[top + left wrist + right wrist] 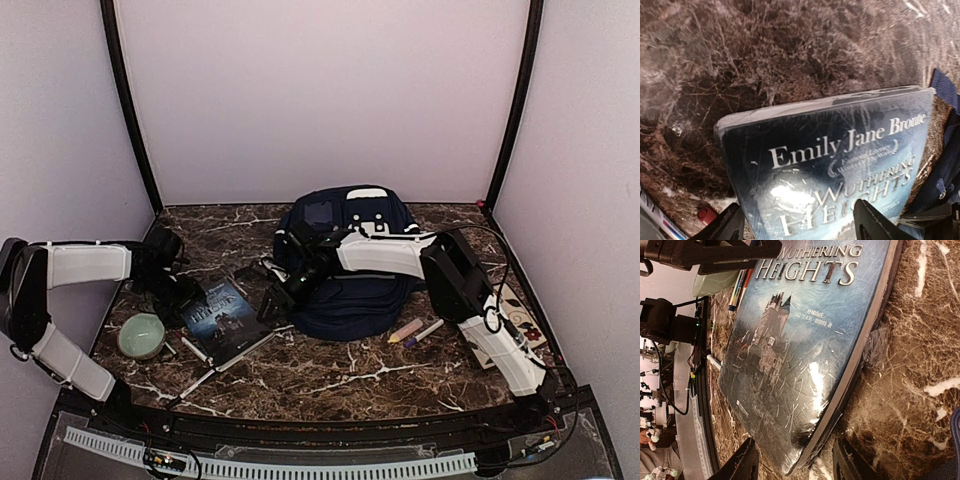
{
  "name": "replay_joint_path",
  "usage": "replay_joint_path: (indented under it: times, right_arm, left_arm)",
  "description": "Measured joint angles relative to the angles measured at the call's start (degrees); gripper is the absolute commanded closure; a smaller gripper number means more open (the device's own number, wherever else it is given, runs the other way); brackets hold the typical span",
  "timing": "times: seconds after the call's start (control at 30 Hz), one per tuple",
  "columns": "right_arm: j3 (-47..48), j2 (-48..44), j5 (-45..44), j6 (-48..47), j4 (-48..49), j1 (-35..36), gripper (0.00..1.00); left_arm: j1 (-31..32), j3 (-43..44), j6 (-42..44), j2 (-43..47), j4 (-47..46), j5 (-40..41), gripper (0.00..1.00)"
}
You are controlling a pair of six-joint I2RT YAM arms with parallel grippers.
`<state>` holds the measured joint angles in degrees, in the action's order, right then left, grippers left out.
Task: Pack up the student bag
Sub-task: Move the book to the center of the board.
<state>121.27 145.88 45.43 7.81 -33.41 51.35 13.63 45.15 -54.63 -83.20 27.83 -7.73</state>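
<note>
Student bag (pixel 345 310): we record a large navy-blue fabric backpack with white trim, lying toward the back centre of the dark brown, white-veined marble table (pixel 330 380). The right arm reaches across it, so we cannot tell whether its mouth is unzipped.

Just left of the student bag lies a blue-covered paperback book (pixel 222 315), "Wuthering Heights", sealed in glossy clear film and flat on the marble. We judge it the item in hand; none of it is inside the bag.

Both arms meet at this book. The left gripper (pixel 185 292) hangs over the side of the book farther from the bag. Its fingers are spread wide with the cover between them and no contact that we can see: released. The right gripper (pixel 273 297) sits at the corner nearer the bag, its fingers half parted with a gap showing on each side; we take it as not clamped.

In our judgement the two-sided approach answers the book's lie. Thin, slick and flat, it offers no ready edge, so one side must brace or tip it while the other takes hold.

Beyond the book from the bag are a pale green round bowl (pixel 143 335) and a white marker pen (pixel 195 350); just right of the bag lie two more pens (pixel 415 330).
</note>
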Motion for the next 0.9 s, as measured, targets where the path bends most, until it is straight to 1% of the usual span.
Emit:
replay_joint_path:
  times: [0.13,0.3,0.5,0.7,0.77,0.9]
  right_arm:
    - [0.46,0.72,0.74,0.28,0.42,-0.20,0.48]
    - [0.46,0.90,1.33,0.83,0.72,-0.31,0.45]
    - [0.87,1.31,2.45,1.29,-0.76,-0.92,0.41]
    - [1.51,1.75,5.73,2.16,-4.46,-2.47,0.41]
    - [1.51,1.75,6.71,2.40,-5.53,-2.84,0.41]
    - [1.49,1.53,7.54,2.80,-7.45,-3.34,0.42]
  left_arm:
    - [0.46,0.24,-0.61,-3.26,-1.07,-0.20,0.23]
    - [1.09,0.55,-0.87,-4.20,-4.04,-0.94,0.23]
    - [2.80,0.37,0.76,-6.38,-13.33,-4.13,0.22]
    - [3.52,0.04,1.88,-11.30,-29.92,-7.10,0.26]
    - [4.48,0.13,2.64,-12.24,-32.70,-6.86,0.28]
    - [6.16,0.33,3.89,-12.39,-33.20,-5.46,0.31]
